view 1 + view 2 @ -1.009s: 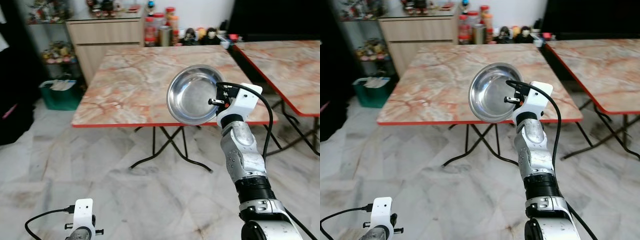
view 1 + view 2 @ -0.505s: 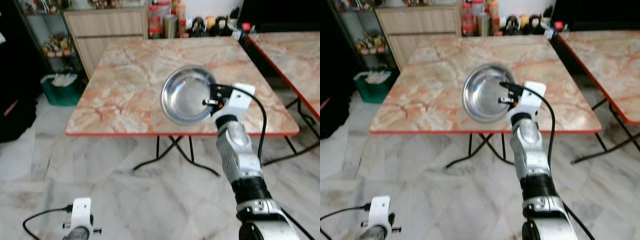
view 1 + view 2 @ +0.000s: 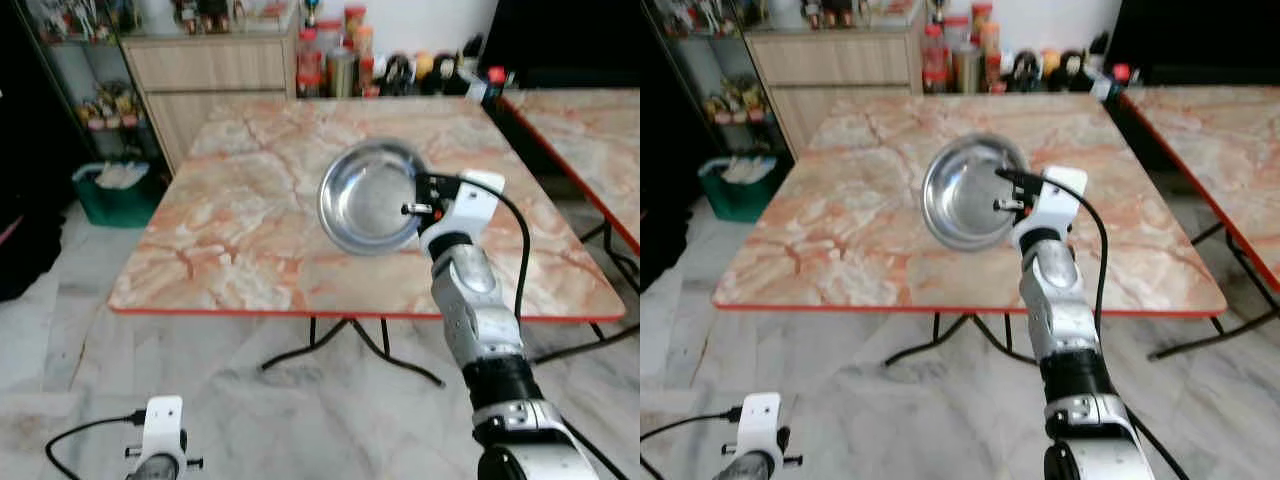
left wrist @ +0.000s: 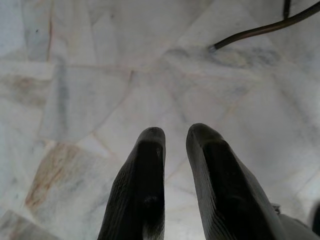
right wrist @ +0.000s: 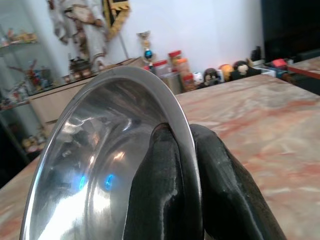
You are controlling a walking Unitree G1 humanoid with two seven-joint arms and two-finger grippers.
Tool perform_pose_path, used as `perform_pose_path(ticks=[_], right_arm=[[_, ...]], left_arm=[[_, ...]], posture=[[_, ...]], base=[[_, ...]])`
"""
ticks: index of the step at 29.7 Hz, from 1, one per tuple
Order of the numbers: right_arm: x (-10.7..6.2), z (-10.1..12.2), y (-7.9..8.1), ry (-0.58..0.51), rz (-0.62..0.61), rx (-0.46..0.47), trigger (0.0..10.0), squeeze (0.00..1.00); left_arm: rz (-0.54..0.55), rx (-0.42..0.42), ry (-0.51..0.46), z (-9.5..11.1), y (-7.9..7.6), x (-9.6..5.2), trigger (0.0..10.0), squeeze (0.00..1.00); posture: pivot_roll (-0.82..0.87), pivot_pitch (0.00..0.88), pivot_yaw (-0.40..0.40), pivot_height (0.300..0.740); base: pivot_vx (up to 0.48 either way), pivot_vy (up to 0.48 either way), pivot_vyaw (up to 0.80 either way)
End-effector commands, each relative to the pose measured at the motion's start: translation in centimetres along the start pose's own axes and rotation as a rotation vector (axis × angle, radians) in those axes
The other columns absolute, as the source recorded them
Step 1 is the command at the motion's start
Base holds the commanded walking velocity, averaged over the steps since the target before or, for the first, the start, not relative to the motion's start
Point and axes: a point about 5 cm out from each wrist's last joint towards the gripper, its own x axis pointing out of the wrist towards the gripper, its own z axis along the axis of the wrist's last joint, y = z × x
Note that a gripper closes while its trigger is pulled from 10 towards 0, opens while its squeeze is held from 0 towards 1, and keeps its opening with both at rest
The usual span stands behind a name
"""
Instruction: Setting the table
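Note:
A round steel bowl point(image 3: 368, 196) is held upright on edge, its hollow facing me, above the marble-topped table point(image 3: 240, 230). My right gripper point(image 3: 412, 208) is shut on the bowl's right rim, and in the right wrist view its two black fingers point(image 5: 160, 170) pinch the rim of the bowl point(image 5: 95, 165) between them. The bowl hangs over the table's middle right part, clear of the top. My left arm point(image 3: 163, 440) hangs idle low at the left. Its gripper point(image 4: 175, 132) is slightly open and empty, pointing at the marble floor.
A second marble table point(image 3: 590, 110) stands at the right with a narrow gap between. Jars and bottles point(image 3: 345, 55) line the far edge by a wooden cabinet point(image 3: 215, 65). A green bin point(image 3: 118, 190) sits left of the table. Folding legs point(image 3: 350, 345) spread under it.
The camera has come closer to the table, so its near edge sits lower in view. The bowl, still in my right gripper, is now over the table top instead of before its edge.

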Motion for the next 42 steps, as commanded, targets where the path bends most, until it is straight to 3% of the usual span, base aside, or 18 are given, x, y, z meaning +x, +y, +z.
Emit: perform_pose_path(ticks=[1,8,16,18,23,25,33,37,42], right_arm=[[-0.1,0.7,-0.8,-0.021,-0.019,-0.002,10.0,0.0],[-0.6,0.2,-0.3,0.011,-0.004,0.072,10.0,0.0],[-1.2,-1.4,0.3,0.123,-0.061,0.289,10.0,0.0],[-1.6,-2.0,0.0,0.167,-0.109,0.386,10.0,0.0],[-2.5,-3.1,-1.0,0.228,-0.182,0.493,10.0,0.0],[-2.7,-4.1,-1.7,0.263,-0.222,0.589,10.0,0.0],[-2.6,-4.8,-2.6,0.28,-0.243,0.596,10.0,0.0],[-2.1,-5.6,-4.3,0.289,-0.299,0.592,10.0,0.0],[-2.1,-6.5,-4.0,0.317,-0.295,0.604,10.0,0.0]], left_arm=[[-0.013,-0.003,0.017,-0.3,-0.5,-0.1,10.0,0.0],[-0.016,-0.015,0.02,-0.5,-0.8,-0.1,10.0,0.0],[-0.019,-0.017,0.02,-0.4,-0.9,-0.1,10.0,0.0],[-0.022,-0.016,0.019,-0.4,-1.0,-0.1,10.0,0.0],[-0.027,-0.013,0.019,-0.5,-1.1,-0.1,10.0,0.0],[-0.03,-0.008,0.022,-0.6,-1.2,-0.1,10.0,0.0],[-0.033,-0.008,0.022,-0.6,-1.3,-0.2,10.0,0.0],[-0.035,-0.002,0.025,-0.7,-1.2,-0.2,10.0,0.0],[-0.035,0.001,0.025,-0.7,-1.2,-0.2,10.0,0.0]], posture=[[0.06,0.018,0.02,0.74],[0.06,0.018,0.009,0.74],[0.05,0.015,0.009,0.74],[0.05,0.014,0.01,0.74],[0.05,0.015,0.013,0.74],[0.05,0.016,0.014,0.74],[0.05,0.018,0.013,0.74],[0.05,0.017,0.014,0.74],[0.06,0.015,0.014,0.74]], base=[[0.412,0.0,0.0],[0.153,0.0,0.0],[0.0,0.0,0.0],[0.0,0.0,0.0],[0.0,0.0,0.0],[0.0,0.0,0.0],[0.0,0.0,0.0],[0.0,0.0,0.0],[0.0,0.0,0.0]])
